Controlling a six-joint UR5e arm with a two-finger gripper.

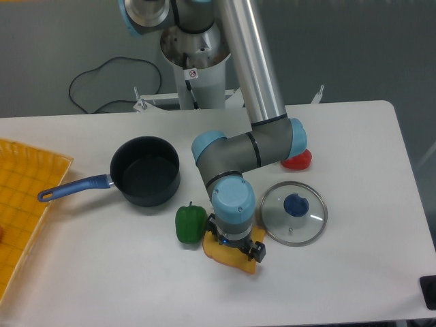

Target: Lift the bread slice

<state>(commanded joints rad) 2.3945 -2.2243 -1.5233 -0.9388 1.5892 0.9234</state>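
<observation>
- The bread slice lies flat on the table, near the front edge and right under the arm's wrist. Its front, left and right parts poke out from beneath the tool.
- The gripper is straight over the slice, pointing down. So the key relation is simple: the slice is directly below the jaws, not off to either side.
- Jaw state: open. The wrist body blocks only part of the fingers from this fixed camera. One dark finger tip shows at the slice's right edge, but the jaws aren't squeezing the slice, just hanging around it.
- The visible part of the slice runs from upper left to lower right, so my guess is that's its long axis. The dark finger seems to sit at the right-hand end of it.
- Neighbours are tight. The green pepper is just beside the slice's left edge, and the glass lid is just beside it on the right.
- The black saucepan and the red thing behind the elbow are well apart from all this.
- Once the grip is on, I'd say a straight lift is the safest way to clear the pepper and lid.
</observation>
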